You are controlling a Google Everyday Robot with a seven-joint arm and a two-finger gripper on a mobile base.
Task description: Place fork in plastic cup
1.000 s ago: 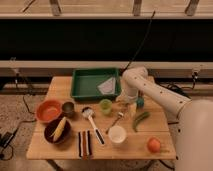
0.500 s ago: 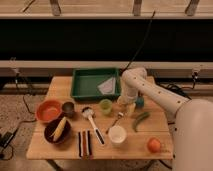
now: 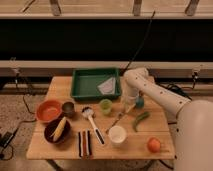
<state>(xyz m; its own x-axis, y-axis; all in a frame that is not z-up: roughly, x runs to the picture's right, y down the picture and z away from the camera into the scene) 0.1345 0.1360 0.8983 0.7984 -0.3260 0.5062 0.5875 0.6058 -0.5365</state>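
The fork (image 3: 116, 121) is a slim silver piece lying slantwise on the wooden table (image 3: 45, 147), between the white cup and the plastic cup. My gripper (image 3: 125, 108) points down at the fork's upper right end and is shut on that end; the rest of the fork rests on the table. The plastic cup (image 3: 105, 106), small and translucent light green, stands upright just left of the gripper, in front of the green tray. The gripper and the cup do not touch.
A green tray (image 3: 96, 84) with a white sheet sits at the back. A white cup (image 3: 117, 135), green pepper (image 3: 141, 120), orange fruit (image 3: 154, 145), blue object (image 3: 139, 102), white-handled utensil (image 3: 93, 125), striped item (image 3: 86, 142), dark metal cup (image 3: 68, 108), orange bowl (image 3: 48, 110) and dark bowl holding an ear of corn (image 3: 57, 130) share the table.
The gripper has closed at the fork's upper end. The arm has hardly shifted, and nothing on the table has moved.
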